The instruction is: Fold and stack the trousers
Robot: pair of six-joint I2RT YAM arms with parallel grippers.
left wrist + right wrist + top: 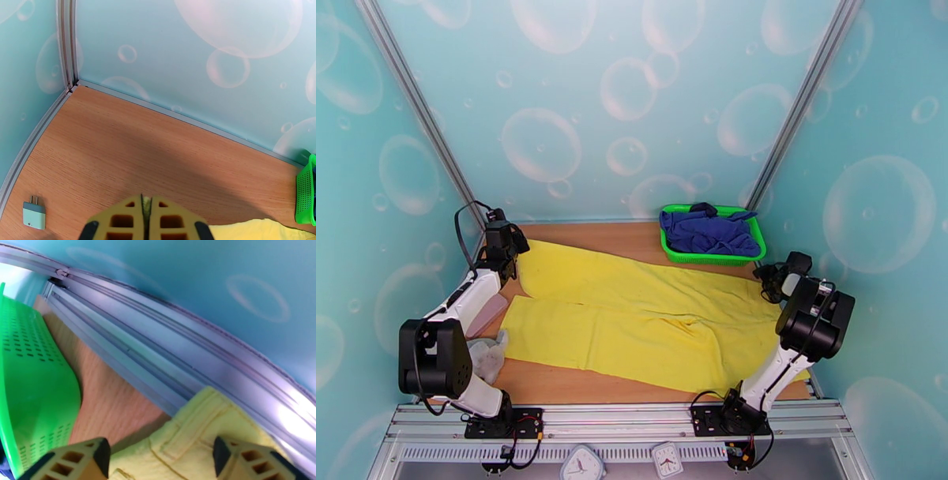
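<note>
The bright yellow trousers [632, 320] lie spread flat across the wooden table, legs to the left and waist to the right. At the far leg's cuff, my left gripper [510, 256] is shut, and a thin sliver of yellow fabric shows between its pads [130, 215]; more of that leg [256, 231] lies to the right. My right gripper [769, 284] is at the waist end, by the right wall. Its jaws [160, 456] stand open on either side of the waistband [189, 433], which sits between the fingers without being pinched.
A green basket [675, 251] holding a dark blue garment [709, 231] stands at the back right, close to my right gripper; its wall [35, 390] shows at left. A grey-white cloth [486, 357] lies by the left arm. A small plug adapter [33, 215] lies near the left wall.
</note>
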